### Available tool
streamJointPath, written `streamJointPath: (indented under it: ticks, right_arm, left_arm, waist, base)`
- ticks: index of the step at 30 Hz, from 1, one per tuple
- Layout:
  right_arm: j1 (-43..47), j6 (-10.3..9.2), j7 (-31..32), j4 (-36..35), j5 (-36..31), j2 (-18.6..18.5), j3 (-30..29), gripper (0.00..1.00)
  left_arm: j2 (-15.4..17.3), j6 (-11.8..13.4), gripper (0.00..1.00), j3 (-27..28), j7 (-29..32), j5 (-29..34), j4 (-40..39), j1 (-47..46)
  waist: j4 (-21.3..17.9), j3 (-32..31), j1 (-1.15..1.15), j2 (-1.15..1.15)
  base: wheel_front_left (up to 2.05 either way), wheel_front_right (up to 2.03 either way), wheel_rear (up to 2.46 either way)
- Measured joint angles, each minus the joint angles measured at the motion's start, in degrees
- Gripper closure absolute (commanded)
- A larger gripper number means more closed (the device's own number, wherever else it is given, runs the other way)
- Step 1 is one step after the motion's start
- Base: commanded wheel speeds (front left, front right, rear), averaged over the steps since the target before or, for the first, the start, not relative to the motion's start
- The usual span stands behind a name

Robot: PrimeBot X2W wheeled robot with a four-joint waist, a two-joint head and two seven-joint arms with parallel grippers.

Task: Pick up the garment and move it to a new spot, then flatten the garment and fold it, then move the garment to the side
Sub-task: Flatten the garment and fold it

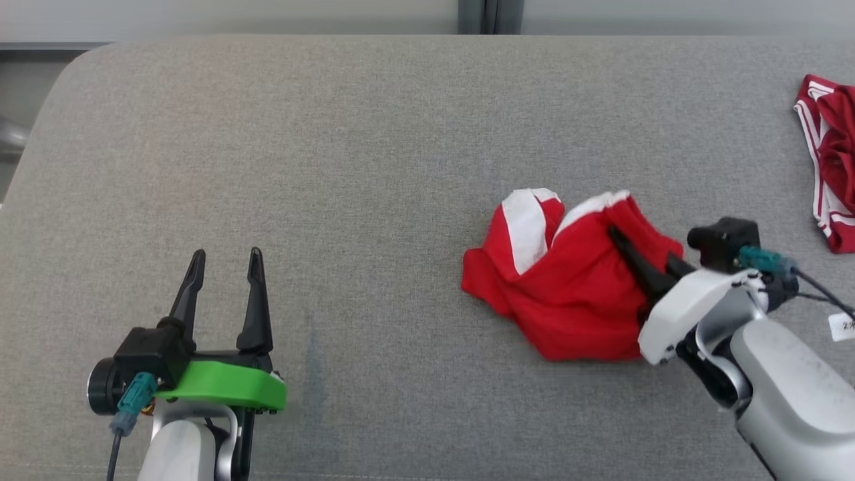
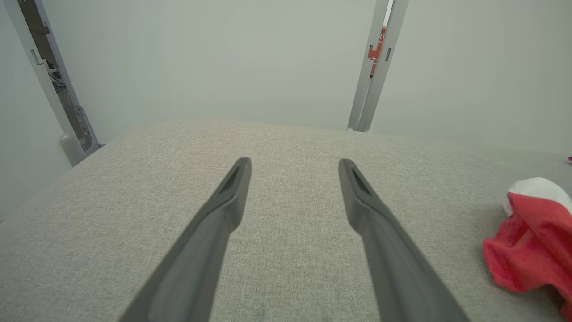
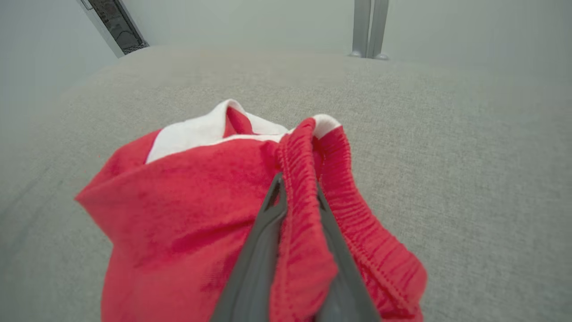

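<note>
A crumpled red garment [image 1: 561, 294] with white panels lies on the grey cloth surface, right of centre. My right gripper [image 1: 618, 237] reaches into it from the lower right. In the right wrist view both fingers [image 3: 263, 237] pinch a ridge of the garment's [image 3: 178, 214] elastic waistband, so the right gripper [image 3: 297, 185] is shut on the cloth. My left gripper [image 1: 224, 257] stands open at the lower left, well apart from the garment, nothing between its fingers [image 2: 232, 188]. The garment's edge [image 2: 532, 250] shows at the right of the left wrist view.
A second red garment with white stripes [image 1: 831, 160] lies at the far right edge. The grey padded surface [image 1: 334, 167] stretches wide, its rounded corner at the upper left. A pale wall and a metal post [image 2: 373, 67] stand behind it.
</note>
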Motion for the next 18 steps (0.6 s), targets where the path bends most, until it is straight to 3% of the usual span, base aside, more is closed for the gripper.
streamJointPath:
  ticks: [7, 18]
  right_arm:
    - [-11.87, -0.01, -4.55, 4.67, -5.36, 1.36, -0.23, 1.0]
    - [-35.07, 0.0, -11.39, 14.8, -13.69, 9.18, 4.31, 1.0]
  left_arm:
    - [-0.01, 0.08, 0.0, -0.7, 0.0, -0.52, 0.13, -1.76]
    - [-0.01, 0.75, 0.0, -0.81, 0.0, -1.36, 0.31, -2.31]
  waist:
    - [1.53, 1.43, 0.0, 0.0]
    - [4.45, 2.64, 0.0, 0.0]
  base:
    - [0.0, 0.0, 0.0]
    - [0.0, 0.0, 0.0]
